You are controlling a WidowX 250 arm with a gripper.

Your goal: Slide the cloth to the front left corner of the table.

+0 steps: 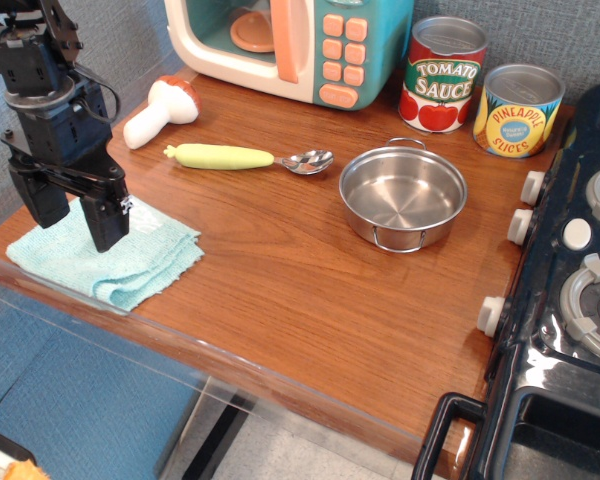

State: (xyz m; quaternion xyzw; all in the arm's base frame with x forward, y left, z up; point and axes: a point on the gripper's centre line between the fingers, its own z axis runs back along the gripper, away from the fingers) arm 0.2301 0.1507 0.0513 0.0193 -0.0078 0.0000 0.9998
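Black tool (73, 217) | upright, fingers spread apart | above cloth (110, 257)

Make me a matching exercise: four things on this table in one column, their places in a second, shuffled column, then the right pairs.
Things:
1. cloth
2. steel pot
3. tomato sauce can
4. spoon

Places:
A. at the back, beside the pineapple can
B. front left corner of the table, under the claw
C. mid-table, left of the stove knobs
D. in front of the toy microwave, lying flat

Pairs: 1-B, 2-C, 3-A, 4-D
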